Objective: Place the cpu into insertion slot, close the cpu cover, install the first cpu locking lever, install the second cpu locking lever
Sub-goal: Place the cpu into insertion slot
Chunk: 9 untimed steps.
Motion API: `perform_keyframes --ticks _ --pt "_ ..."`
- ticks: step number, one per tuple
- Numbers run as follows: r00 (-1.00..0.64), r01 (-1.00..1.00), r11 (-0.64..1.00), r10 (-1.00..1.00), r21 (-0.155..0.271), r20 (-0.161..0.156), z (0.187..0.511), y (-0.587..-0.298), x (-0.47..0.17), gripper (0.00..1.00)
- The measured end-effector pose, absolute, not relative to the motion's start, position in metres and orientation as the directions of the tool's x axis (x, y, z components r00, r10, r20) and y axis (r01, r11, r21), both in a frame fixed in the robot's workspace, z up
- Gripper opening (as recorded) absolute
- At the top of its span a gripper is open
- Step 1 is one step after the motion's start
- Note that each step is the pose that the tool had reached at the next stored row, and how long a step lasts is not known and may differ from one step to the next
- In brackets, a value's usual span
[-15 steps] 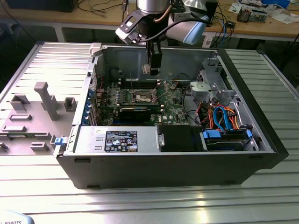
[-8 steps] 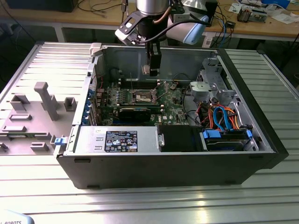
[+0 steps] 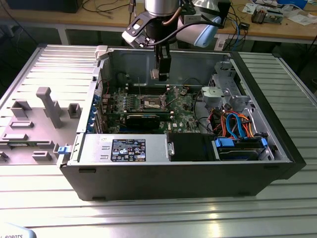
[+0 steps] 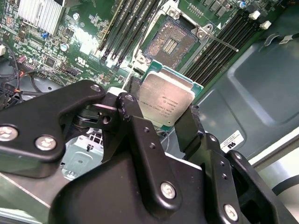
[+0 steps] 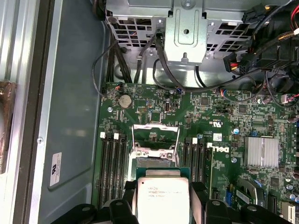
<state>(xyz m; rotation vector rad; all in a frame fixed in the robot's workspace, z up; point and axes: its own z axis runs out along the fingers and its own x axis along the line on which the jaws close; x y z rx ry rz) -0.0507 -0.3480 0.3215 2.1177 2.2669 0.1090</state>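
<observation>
My gripper [image 4: 163,106] is shut on the cpu [image 4: 167,94], a small square chip with a silvery top on a green base, gripped by two opposite edges. In the first wrist view the cpu [image 5: 162,199] hangs between the black fingers [image 5: 200,192] just short of the insertion slot [image 5: 154,161]. The slot [image 4: 170,43] lies open on the motherboard with its contact field bare. The cpu cover [image 5: 155,136] stands swung up at the slot's far side. A thin locking lever [image 4: 223,44] sticks out beside the slot. In the exterior view my gripper [image 3: 161,74] hovers above the slot [image 3: 151,103] inside the computer case.
Black memory slots [image 5: 112,170] flank the insertion slot on both sides. A finned heatsink [image 5: 262,152] and a metal drive cage [image 5: 187,28] with cables sit nearby. The case walls [image 3: 163,173] ring the board. A grey fixture [image 3: 47,106] stands at the exterior view's left.
</observation>
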Motion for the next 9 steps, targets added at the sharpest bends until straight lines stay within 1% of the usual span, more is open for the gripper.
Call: perform_keyframes --ticks 9 --pt "-0.047 0.996 0.046 0.999 0.076 0.02 0.309 -0.348 -0.052 0.54"
